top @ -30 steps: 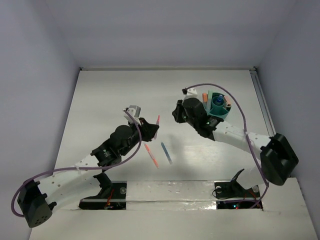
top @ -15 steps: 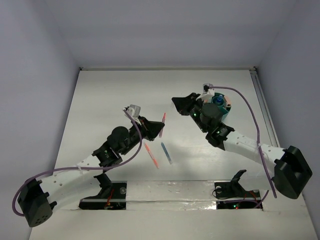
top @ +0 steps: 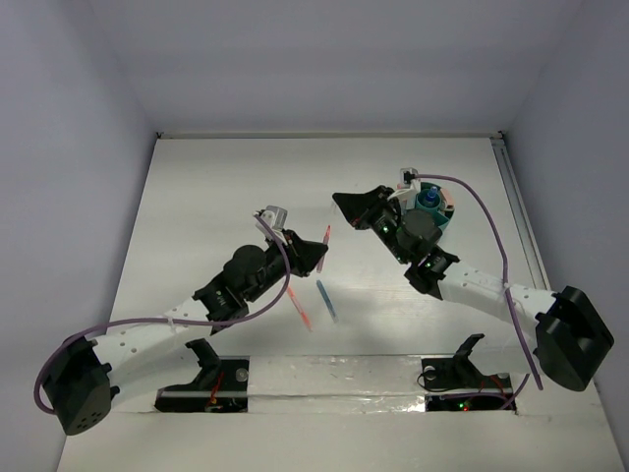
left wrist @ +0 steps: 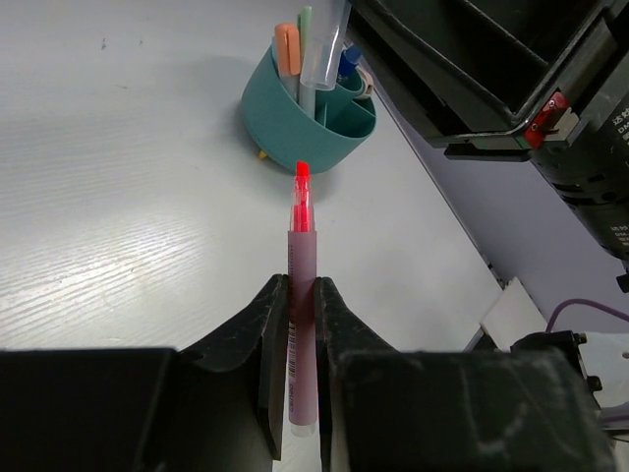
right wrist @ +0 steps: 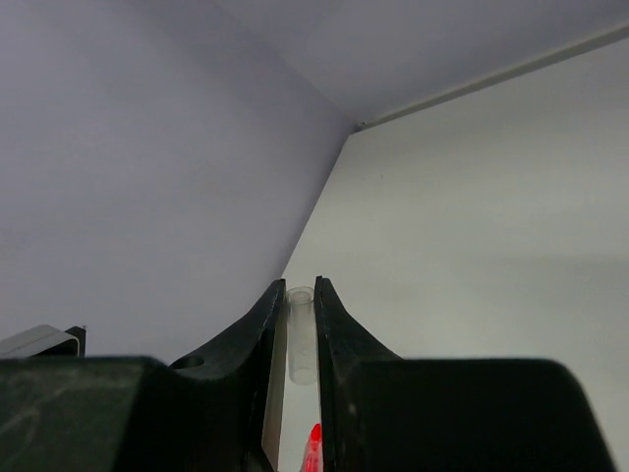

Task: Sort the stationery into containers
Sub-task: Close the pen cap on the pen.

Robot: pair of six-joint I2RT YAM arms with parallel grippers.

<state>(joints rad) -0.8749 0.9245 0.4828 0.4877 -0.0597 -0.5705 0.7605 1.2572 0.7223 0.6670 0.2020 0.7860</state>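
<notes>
My left gripper is shut on a pink-barrelled marker with a bare red tip that points at the teal organiser cup. In the top view this gripper holds the marker above the table's middle. My right gripper is shut on a small clear cap. The marker's red tip shows just below the cap. In the top view the right gripper hangs just up and right of the marker tip. The cup holds several markers and a blue-capped bottle.
An orange pen and a blue pen lie on the table below the left gripper. The right arm's black body fills the upper right of the left wrist view, next to the cup. The white walls stand at the back and sides.
My left gripper has moved right with the marker, toward the right gripper. My right arm has swung its gripper up.
</notes>
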